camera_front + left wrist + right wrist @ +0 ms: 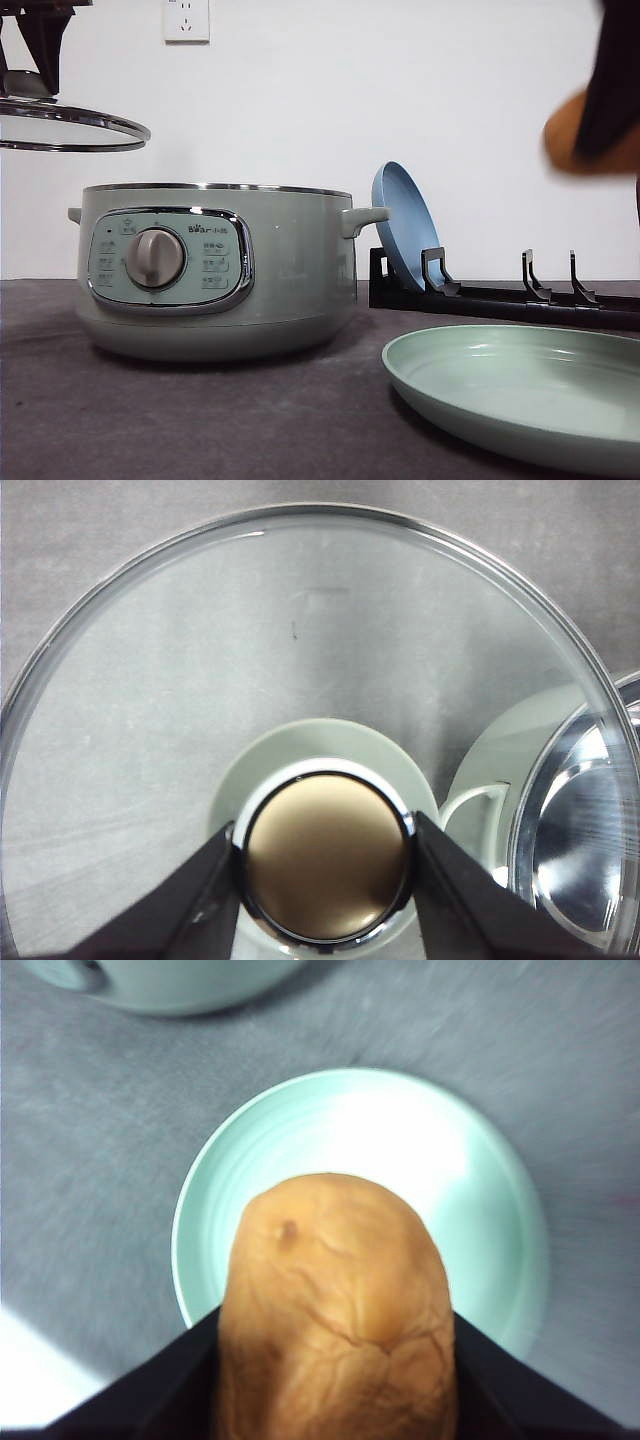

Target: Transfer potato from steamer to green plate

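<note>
Item 1, potato (335, 1310): orange-brown, cracked matte skin with one small dark spot. You find it clamped between the two dark fingers of the right gripper (335, 1400), one finger pressing each flank. In the right wrist view it hangs in the air above the green plate (480, 1190), well clear of the plate's surface. In the front view you see it as a blurred orange lump (572, 140) high at the right edge, partly covered by the dark right gripper (615, 90).

Item 2, green plate (520, 385): pale mint, glossy, raised rim. It lies flat on the grey table (180, 420) at the front right, just beside the steamer.

Item 3, steamer (215, 270): sage-green pot with a chrome-rimmed control panel (170, 260), a grey dial (155, 258) and side handles. It stands uncovered on the table, left of centre.

Item 4, glass lid (300, 660): chrome-edged and clear. Your left gripper (325, 865) grips its round knob (325, 860), with a dark finger on either side of it. The front view places the lid (70, 125) raised and roughly level at the upper left, above the steamer's left side.

Item 5, blue plate (405, 225): it stands on edge, leaning in the first slot of a black dish rack (520, 295) behind the green plate.

Item 6, wall socket (186, 18): white, on the white wall above the steamer.
</note>
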